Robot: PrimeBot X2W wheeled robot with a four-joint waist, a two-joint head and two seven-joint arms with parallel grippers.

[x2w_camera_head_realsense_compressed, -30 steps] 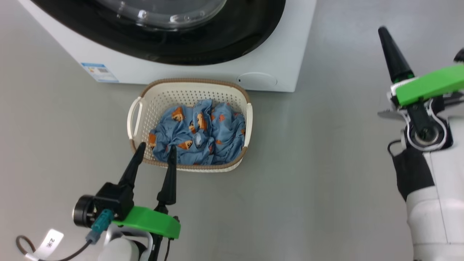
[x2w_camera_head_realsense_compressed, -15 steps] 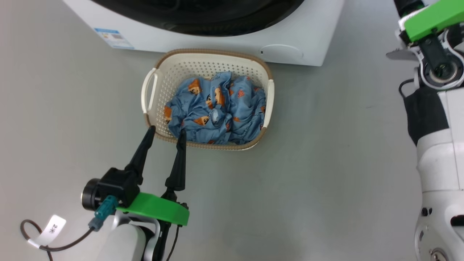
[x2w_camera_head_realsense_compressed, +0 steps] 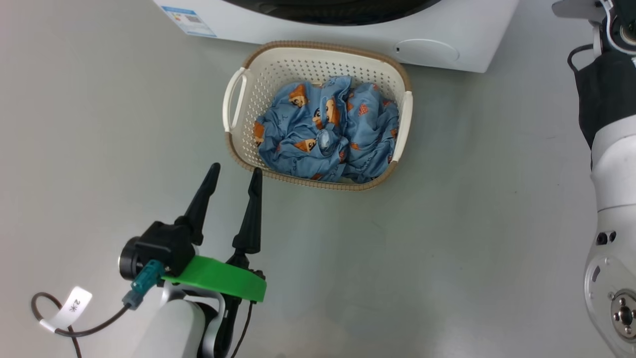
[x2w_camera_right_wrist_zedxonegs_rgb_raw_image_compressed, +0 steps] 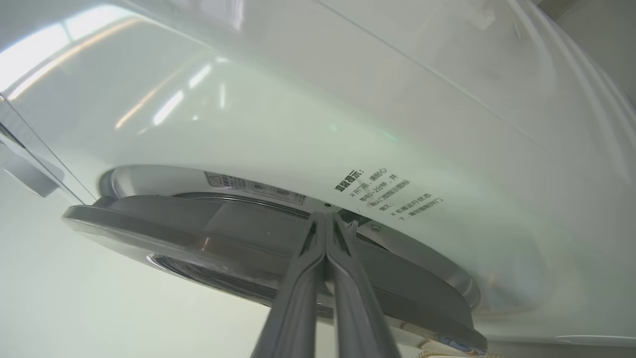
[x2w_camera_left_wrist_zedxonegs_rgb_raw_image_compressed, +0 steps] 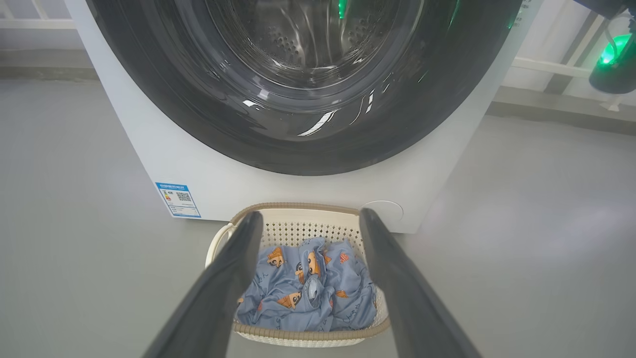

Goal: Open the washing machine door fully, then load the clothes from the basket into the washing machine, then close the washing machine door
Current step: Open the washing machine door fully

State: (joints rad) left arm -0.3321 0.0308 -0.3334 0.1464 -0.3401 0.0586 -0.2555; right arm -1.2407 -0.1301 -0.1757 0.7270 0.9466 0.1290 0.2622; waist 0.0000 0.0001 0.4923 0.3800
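clothes (x2w_camera_head_realsense_compressed: 328, 134) in basket (x2w_camera_head_realsense_compressed: 238, 144)

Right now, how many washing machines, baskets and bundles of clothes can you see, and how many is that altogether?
Washing machine: 1
Basket: 1
Bundle of clothes: 1
Total: 3
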